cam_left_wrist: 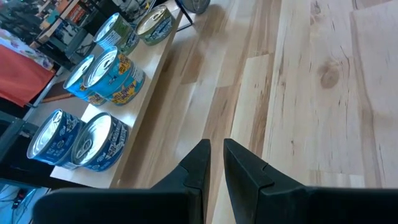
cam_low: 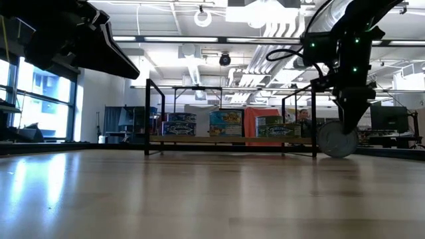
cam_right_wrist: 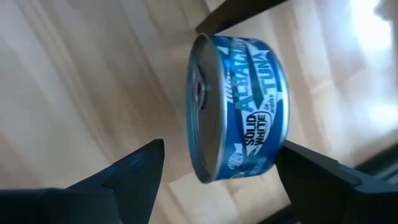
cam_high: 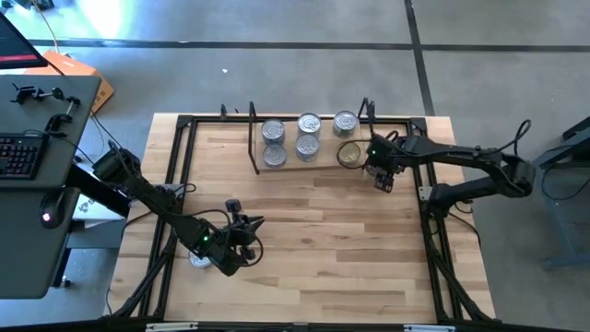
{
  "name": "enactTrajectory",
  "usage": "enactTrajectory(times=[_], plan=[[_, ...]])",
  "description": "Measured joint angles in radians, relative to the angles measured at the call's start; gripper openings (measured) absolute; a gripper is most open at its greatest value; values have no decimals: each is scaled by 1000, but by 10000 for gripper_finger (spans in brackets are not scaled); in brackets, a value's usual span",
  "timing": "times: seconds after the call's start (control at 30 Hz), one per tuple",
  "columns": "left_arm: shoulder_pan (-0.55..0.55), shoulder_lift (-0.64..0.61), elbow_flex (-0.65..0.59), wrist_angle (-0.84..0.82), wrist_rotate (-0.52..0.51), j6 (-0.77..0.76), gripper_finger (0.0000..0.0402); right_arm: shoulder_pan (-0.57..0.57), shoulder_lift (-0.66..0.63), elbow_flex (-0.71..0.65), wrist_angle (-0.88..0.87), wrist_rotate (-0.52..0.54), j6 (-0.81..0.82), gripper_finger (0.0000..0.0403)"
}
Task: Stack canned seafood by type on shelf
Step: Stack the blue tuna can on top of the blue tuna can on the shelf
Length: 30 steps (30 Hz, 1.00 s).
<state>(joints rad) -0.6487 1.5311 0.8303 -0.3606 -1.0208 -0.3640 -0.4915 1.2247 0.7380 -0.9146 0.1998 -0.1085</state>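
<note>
The right gripper [cam_right_wrist: 217, 171] stands wide open, a blue albacore tuna tin [cam_right_wrist: 239, 106] on edge just ahead between its fingers, untouched. The left gripper [cam_left_wrist: 214, 155] is clenched, empty.

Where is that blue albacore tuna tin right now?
The blue tuna tin sits on edge between the right pincer's open fingers, over the tabletop by the shelf's right end.
</note>
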Motion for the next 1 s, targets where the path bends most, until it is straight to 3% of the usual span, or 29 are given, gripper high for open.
enactTrajectory(times=[0.3,0.57,0.8,1.0], plan=[[-1,0,0,0,1,0,35,-3,0,0,-1,-114,-23,267],[-1,0,0,0,1,0,35,66,0,0,-30,-272,123,243],[-1,0,0,0,1,-1,35,265,0,0,49,-287,278,243],[-1,0,0,1,1,-11,35,499,-1,2,289,-285,431,242]])
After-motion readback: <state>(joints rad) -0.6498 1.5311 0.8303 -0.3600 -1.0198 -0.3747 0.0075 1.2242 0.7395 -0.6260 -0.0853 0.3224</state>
